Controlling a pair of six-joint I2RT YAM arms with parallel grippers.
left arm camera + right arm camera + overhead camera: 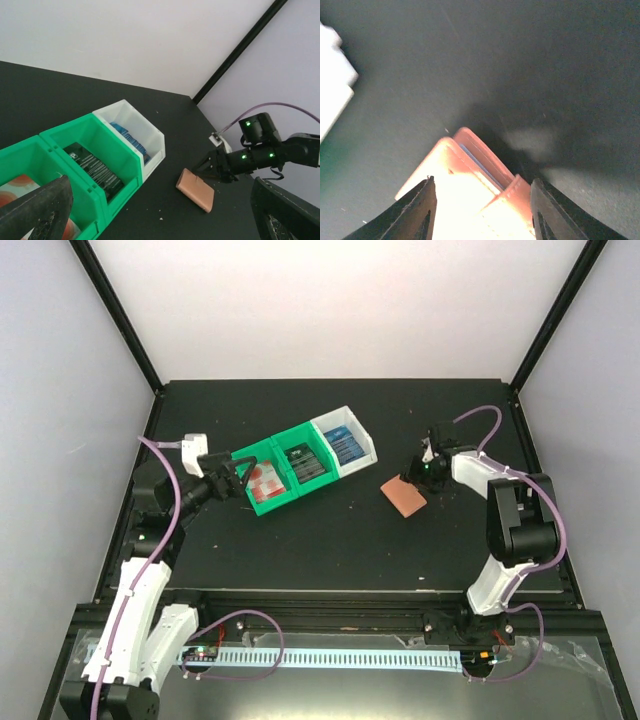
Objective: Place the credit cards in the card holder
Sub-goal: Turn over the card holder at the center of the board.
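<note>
The salmon-brown card holder (404, 496) (196, 189) lies folded on the black table, right of the bins. My right gripper (415, 475) (482, 181) is low at its far end, jaws apart on either side of it; the holder (470, 170) fills the gap and its pale blue inner edge shows. Credit cards sit in the bins: white-and-red ones (264, 481), dark ones (303, 462) (95, 167) and blue ones (343, 445) (131, 138). My left gripper (232, 476) (161, 181) hangs open and empty just left of the bins.
Two green bins (283, 450) and one white bin (360, 435) stand in a slanted row mid-table. Black frame posts rise at the back corners, and the table's right edge (535, 460) runs close behind the right arm.
</note>
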